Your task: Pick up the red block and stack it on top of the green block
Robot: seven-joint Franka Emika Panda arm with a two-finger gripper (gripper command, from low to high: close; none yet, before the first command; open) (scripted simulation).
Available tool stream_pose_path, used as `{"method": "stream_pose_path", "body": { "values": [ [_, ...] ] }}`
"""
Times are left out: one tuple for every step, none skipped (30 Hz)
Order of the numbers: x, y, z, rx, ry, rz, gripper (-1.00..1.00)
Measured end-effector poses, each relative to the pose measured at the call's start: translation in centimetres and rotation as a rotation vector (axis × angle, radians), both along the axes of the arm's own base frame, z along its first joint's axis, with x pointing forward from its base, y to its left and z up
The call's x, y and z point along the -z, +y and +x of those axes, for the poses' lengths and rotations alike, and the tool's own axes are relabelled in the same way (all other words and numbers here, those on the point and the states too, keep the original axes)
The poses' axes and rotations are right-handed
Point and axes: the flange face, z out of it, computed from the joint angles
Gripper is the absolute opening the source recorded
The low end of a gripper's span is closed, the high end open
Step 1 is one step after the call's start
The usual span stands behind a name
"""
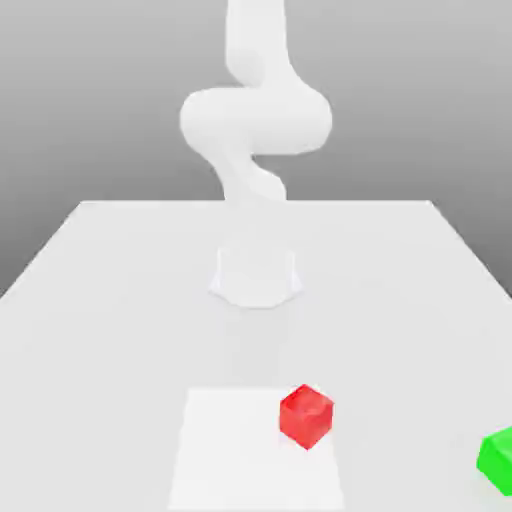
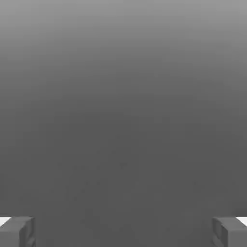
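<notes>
On the pale worktop, small glossy red cube resting free, well apart from glossy green cube at the exterior view's right. Jaws wide apart, empty. Nothing picked or stacked yet.

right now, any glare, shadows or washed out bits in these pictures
In the exterior view the white robot arm is blown out, blending into the pale table; the red block and green block carry glossy highlights and cast almost no shadow. The hand view has a smooth grey gradient, lighter on one side, with the open gripper fingertips sharp at its edges.
</notes>
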Motion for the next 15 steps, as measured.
{"method": "stream_pose_path", "body": {
  "values": [
    [2.1,0.1,1.2,0.013,0.038,0.042,0.0],
    [4.2,0.2,2.3,0.028,0.075,0.08,0.0],
    [6.3,0.5,3.3,0.043,0.113,0.114,0.0],
    [8.4,0.8,4.2,0.06,0.151,0.144,0.0],
    [10.5,1.2,4.9,0.079,0.189,0.171,0.0],
    [12.6,1.6,5.5,0.098,0.227,0.196,0.0],
    [14.8,2.1,6.0,0.12,0.266,0.217,0.0],
    [16.9,2.5,6.4,0.142,0.304,0.236,0.0],
    [19.1,3.0,6.7,0.166,0.342,0.251,0.0],
    [21.2,3.5,6.9,0.192,0.379,0.264,0.0],
    [23.3,4.0,7.0,0.219,0.415,0.273,0.0],
    [25.4,4.5,6.9,0.247,0.45,0.28,0.0],
    [27.4,5.0,6.8,0.276,0.484,0.284,0.0],
    [29.4,5.4,6.5,0.307,0.516,0.285,0.0],
    [31.3,5.8,6.2,0.339,0.547,0.284,0.0]
  ]
}}
